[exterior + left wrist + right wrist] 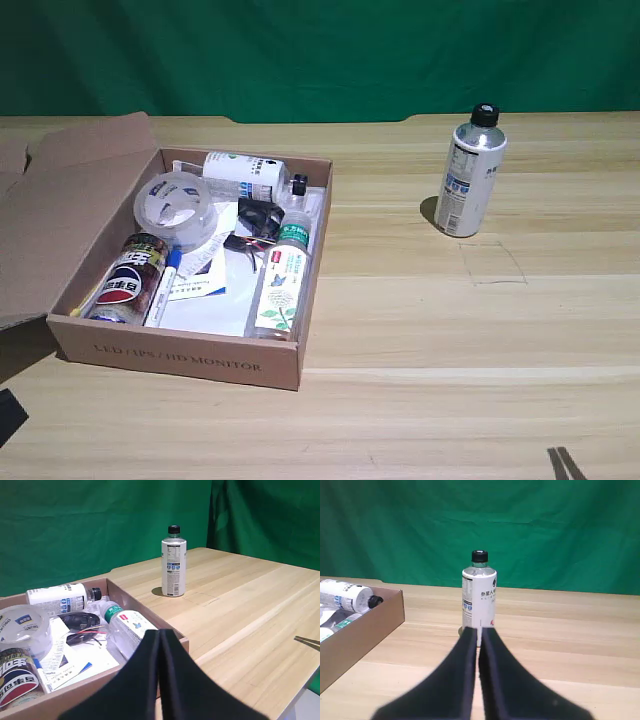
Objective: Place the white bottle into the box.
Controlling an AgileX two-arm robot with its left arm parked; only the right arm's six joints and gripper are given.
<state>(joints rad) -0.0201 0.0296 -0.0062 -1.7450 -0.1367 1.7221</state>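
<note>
While upright on the bench (420, 330), white bottle (479, 597) well right of box (180, 355); pincer (479, 637) clenched, empty. Approach step; next: open, advance, grasp.

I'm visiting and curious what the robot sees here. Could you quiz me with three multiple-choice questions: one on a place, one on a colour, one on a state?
1. Where is the white bottle?
A. inside the box
B. on the table, apart from the box
C. held in the air

2. What colour is its cap?
A. black
B. green
C. red

3. How does it sit?
A. lying down
B. upright
C. leaning on the box

Answers: 
1 B, it rests on the table at the exterior view's right, away from the box. 
2 A, the right wrist view shows a black cap. 
3 B, it stands on its base.
</note>
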